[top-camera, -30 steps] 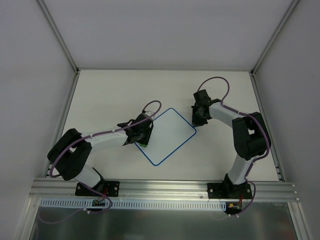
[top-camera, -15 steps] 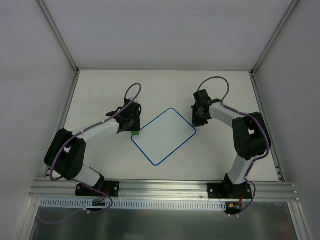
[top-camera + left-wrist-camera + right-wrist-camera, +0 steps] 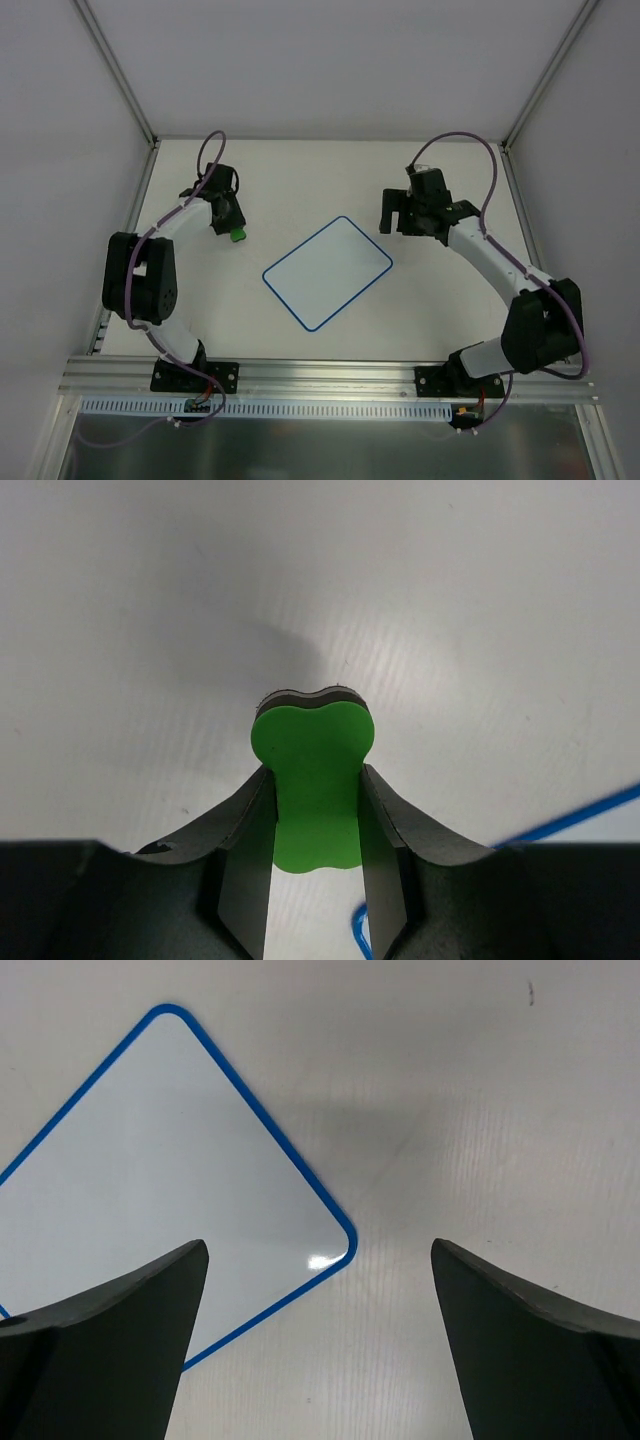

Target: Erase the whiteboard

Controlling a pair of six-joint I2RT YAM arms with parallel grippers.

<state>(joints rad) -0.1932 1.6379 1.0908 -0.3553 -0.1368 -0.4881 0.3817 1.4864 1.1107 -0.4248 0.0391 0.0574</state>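
Item, one whiteboard [image 3: 328,271]: it is lying flat at the middle of the table [image 3: 300,180], turned cornerwise, its blue rim unbroken and its white face showing no marks in either the top view or the right wrist view. Item, one green eraser [image 3: 312,780]: the left gripper [image 3: 232,228] is pinching it by its narrow waist, well off to the far left of the whiteboard and clear of the rim. Item, one right gripper [image 3: 398,218]: it is hovering just beyond the whiteboard's right corner with its fingers spread wide and nothing between them. By judgement the wiping is looking finished, and the step in hand is the putting-down of the eraser. To do that well, the left arm should be lowering until the dark underside of the eraser is sitting flat on the table, then parting its fingers fully, then rising straight up so the block is not dragged or tipped, all on the side away from the whiteboard. Count: whiteboards, one; erasers, one; grippers, two; tables, one.
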